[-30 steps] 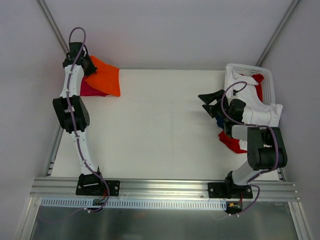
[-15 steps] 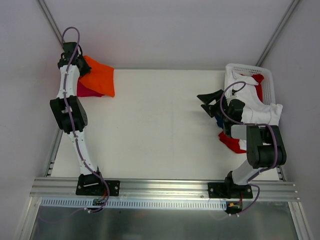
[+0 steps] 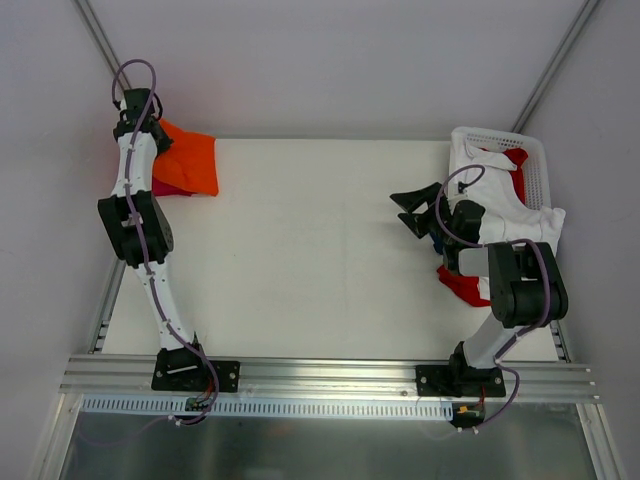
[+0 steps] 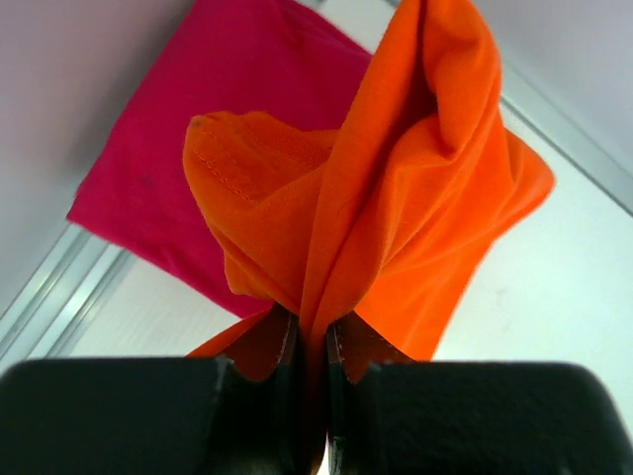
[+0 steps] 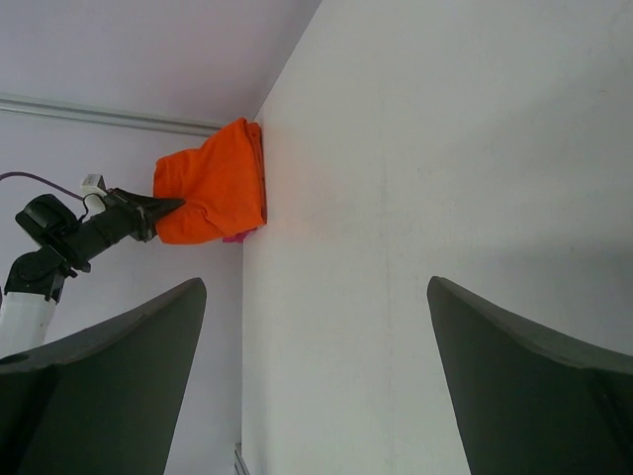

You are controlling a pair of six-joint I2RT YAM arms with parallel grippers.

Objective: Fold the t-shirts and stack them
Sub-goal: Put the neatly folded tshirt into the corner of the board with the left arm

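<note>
The left gripper (image 3: pixel 143 128) is reaching into the far left corner of the table (image 3: pixel 300 260), and its jaws are clamping tight on a bunched fold of the orange shirt (image 3: pixel 190 162). In the left wrist view the cloth is being squeezed between the two fingers (image 4: pixel 277 346) and is fanning out away from them, with one hemmed edge curling over on the left. The pink shirt (image 3: pixel 165 187) is lying flat underneath, poking out at the orange one's near-left side, close against the table's left edge. The orange cloth is draping over part of it.

The right gripper (image 3: pixel 415 208) is hovering over the right half of the table, jaws spread wide apart with nothing between them, pointing leftward. Just behind it, to the right, a white shirt (image 3: pixel 505 215) is spilling out of the basket (image 3: pixel 535 150) onto the table. Red cloth (image 3: pixel 462 285) is showing under its near edge and again inside the basket. The orange shirt is sitting well apart from the right gripper, across the width of the table.
</note>
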